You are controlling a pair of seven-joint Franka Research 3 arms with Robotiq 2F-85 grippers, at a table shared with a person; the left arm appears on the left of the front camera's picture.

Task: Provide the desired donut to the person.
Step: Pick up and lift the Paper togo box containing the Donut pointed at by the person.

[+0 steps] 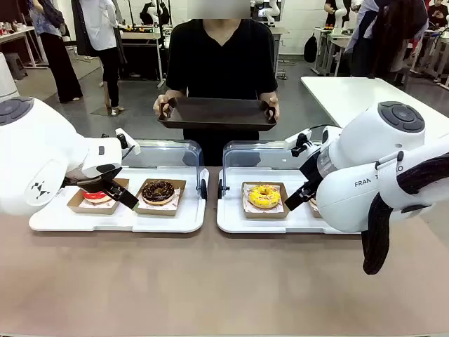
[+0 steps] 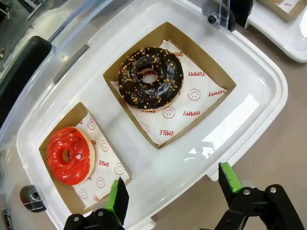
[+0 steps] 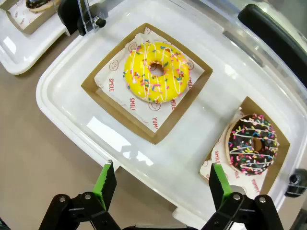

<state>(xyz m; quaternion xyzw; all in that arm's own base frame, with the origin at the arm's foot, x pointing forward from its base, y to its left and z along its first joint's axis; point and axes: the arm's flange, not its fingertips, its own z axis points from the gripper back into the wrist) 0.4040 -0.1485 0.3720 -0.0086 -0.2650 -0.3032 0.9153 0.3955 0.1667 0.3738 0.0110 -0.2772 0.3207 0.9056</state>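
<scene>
The left tool (image 2: 172, 184) is spread wide, holding nothing: red donut (image 2: 68, 155) at its ten o'clock, nut-topped chocolate donut (image 2: 150, 76) at twelve. The right tool (image 3: 162, 179) is likewise released: yellow donut (image 3: 156, 72) at twelve, sprinkled chocolate donut (image 3: 253, 149) at two (clock read in each wrist view).

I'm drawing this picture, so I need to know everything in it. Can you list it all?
Red donut: one, red icing, boxed on the left white tray.
Chocolate nut donut: one, dark brown, boxed beside it.
Yellow donut: one, sprinkled, boxed on the right white tray.
Chocolate sprinkle donut: one, dark brown, boxed beside it.
Cardboard boxes: four, brown, one under each donut.
Serving tray: one, dark brown, held at the far side.
Table: one, tan, under both white trays.
Person: one, black shirt, holding that tray.
Left end effector: one, black with green pads, open above left white tray.
Right end effector: same, open above right white tray.
</scene>
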